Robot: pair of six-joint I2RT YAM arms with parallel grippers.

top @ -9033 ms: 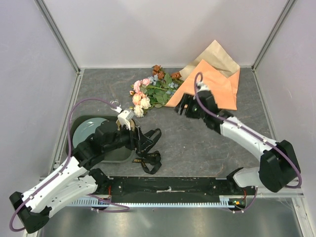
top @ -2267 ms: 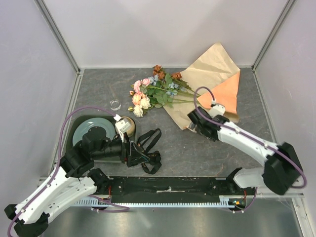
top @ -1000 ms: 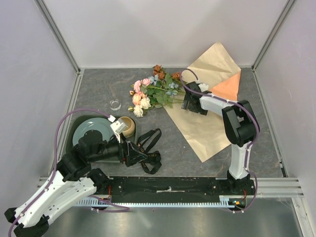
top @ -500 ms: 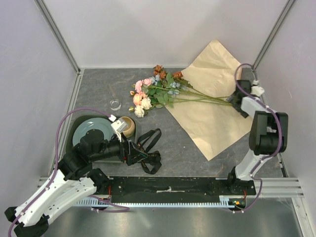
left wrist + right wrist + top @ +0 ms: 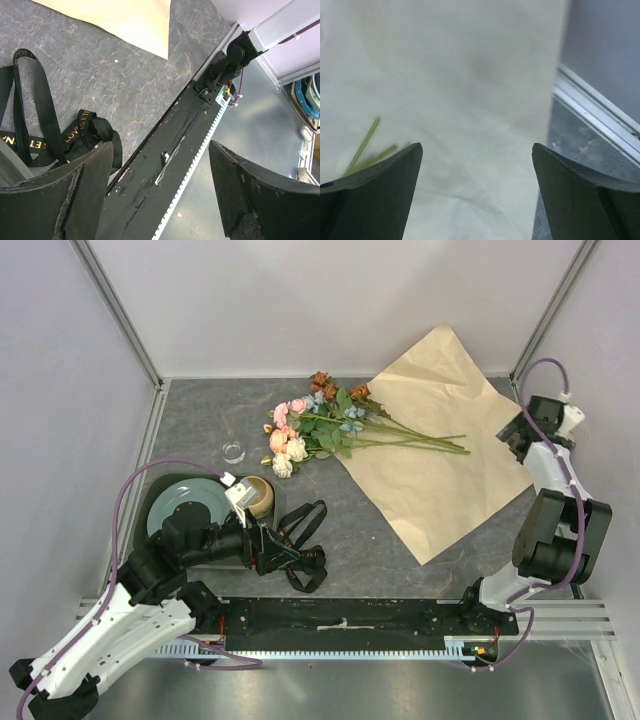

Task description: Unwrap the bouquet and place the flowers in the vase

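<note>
Left claw [image 5: 160, 180] and right claw [image 5: 477, 187] both gape empty; the flowers [image 5: 362, 146], blurred, seemingly show only stem tips.

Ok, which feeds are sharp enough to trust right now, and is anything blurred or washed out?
Right wrist: blurred, the paper washed pale, the stems smeared. Left wrist: sharp, gold lettering on the ribbon readable. Top external: even light, no glare, flowers crisp.
</note>
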